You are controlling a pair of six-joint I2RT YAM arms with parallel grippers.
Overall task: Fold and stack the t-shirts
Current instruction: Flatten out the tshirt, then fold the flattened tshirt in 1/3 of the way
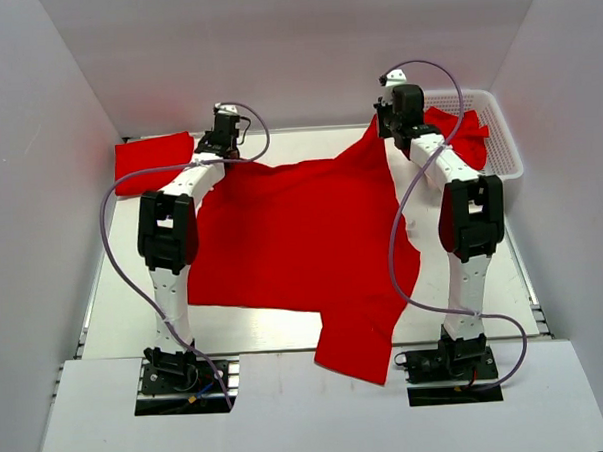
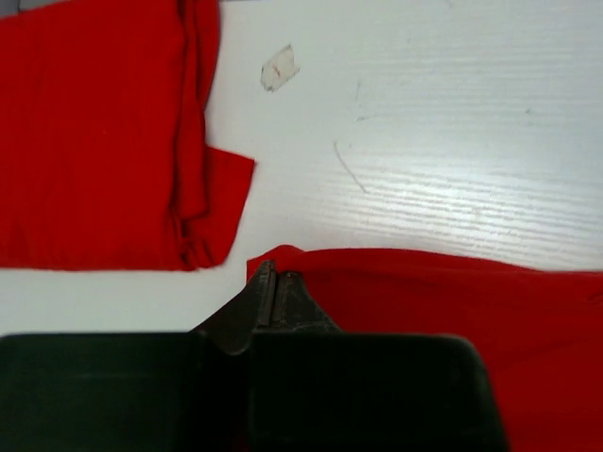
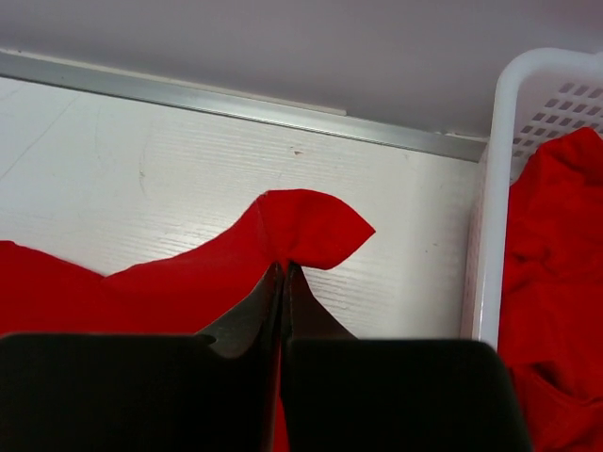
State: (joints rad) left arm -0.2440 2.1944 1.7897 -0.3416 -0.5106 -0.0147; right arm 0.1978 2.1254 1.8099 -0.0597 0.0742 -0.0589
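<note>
The t-shirt [image 1: 292, 226] is pinched at its far corners by the left gripper [image 2: 273, 270] and right gripper [image 3: 284, 270], both clamped closed. Its body is spread nearward from them, with the held edge running left to right.

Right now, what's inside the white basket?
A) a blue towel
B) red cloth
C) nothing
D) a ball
B: red cloth lies bunched inside the basket, as both the top view and the right wrist view show.
</note>
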